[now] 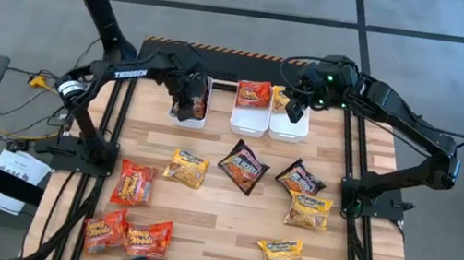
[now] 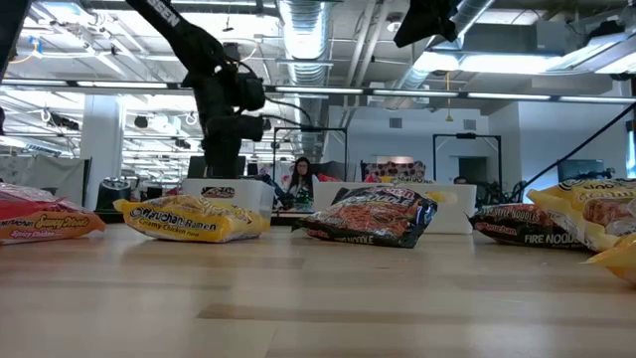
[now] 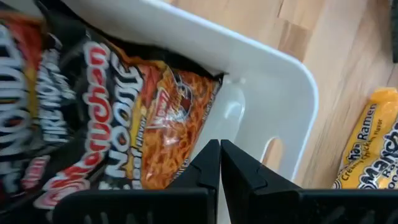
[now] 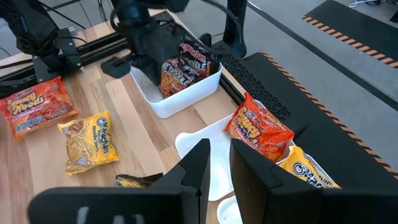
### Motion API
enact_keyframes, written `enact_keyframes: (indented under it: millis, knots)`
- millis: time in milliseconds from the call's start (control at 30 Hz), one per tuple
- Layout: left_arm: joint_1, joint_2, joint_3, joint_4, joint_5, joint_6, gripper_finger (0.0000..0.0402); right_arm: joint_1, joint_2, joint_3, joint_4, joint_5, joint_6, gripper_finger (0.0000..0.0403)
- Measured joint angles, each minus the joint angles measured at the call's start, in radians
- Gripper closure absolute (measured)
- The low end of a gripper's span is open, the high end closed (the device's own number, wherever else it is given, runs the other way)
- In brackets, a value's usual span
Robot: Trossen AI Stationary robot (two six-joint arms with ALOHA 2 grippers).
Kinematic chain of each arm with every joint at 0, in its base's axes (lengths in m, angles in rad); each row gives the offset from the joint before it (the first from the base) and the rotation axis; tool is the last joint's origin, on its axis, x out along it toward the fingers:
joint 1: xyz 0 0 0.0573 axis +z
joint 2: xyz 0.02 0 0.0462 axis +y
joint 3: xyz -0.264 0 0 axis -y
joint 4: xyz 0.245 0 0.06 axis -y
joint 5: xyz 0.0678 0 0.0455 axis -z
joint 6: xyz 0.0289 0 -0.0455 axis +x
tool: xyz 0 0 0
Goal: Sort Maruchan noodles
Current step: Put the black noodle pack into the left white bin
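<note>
Three white bins stand along the table's far edge. The left bin (image 1: 188, 116) holds dark Maruchan packets (image 3: 124, 118), the middle bin (image 1: 250, 119) a red packet (image 1: 254, 93), and the right bin (image 1: 287, 129) a yellow packet (image 4: 308, 171). My left gripper (image 3: 219, 163) is shut and points down into the left bin, by the end of a dark packet. My right gripper (image 4: 219, 158) hangs high over the right bin with a narrow gap between its fingers and holds nothing. Loose packets lie flat on the table: yellow (image 1: 187, 168), dark (image 1: 243, 166), dark (image 1: 301, 178) and red (image 1: 134, 183). My left gripper comes from above, pointing down, and its shut fingertips (image 3: 211, 155) stand at the end of the dark packet (image 3: 180, 124) inside the left bin. Whether they touch the packet, I cannot tell.
More packets lie toward the near edge: yellow (image 1: 308, 210), yellow (image 1: 281, 257), red (image 1: 105, 229) and red (image 1: 147, 238). Black frame rails run along the table's left and right sides. Bare wood shows between the bins and the first row of packets. A person sits in the room beyond the table.
</note>
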Motion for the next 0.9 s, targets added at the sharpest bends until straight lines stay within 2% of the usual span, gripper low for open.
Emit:
enact_keyframes:
  millis: [200, 533, 900]
  knots:
    - [0.011, 0.076, 0.0, -0.017, 0.025, 0.0, 0.0402, 0.0, 0.0, 0.0, 0.0, 0.0, 0.024, 0.0315]
    - [0.039, 0.181, 0.0, 0.016, -0.083, -0.053, 0.0401, 0.0, 0.0, 0.0, 0.0, -0.001, 0.026, 0.0315]
    - [0.067, 0.194, 0.002, 0.118, -0.148, -0.162, 0.0401, 0.0, 0.0, 0.0, 0.0, -0.001, 0.028, 0.0315]
